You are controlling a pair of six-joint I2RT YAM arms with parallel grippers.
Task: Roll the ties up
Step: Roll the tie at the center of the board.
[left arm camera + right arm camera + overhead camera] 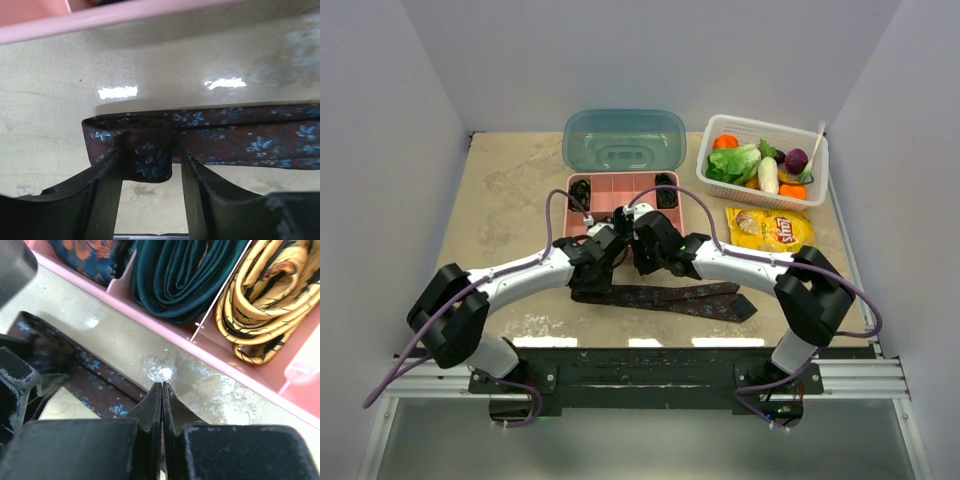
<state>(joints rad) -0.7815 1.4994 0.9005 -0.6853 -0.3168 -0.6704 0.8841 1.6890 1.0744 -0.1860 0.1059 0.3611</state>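
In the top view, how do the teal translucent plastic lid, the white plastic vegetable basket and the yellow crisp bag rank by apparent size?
Largest: white plastic vegetable basket.
Then: teal translucent plastic lid.
Smallest: yellow crisp bag.

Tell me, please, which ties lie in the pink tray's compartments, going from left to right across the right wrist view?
blue tie with orange pattern → dark green rolled tie → gold rolled tie

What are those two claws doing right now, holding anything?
Left gripper: open; the folded end of the brown tie sits loose between its jaws, not clamped.
Right gripper: closed, holding nothing.
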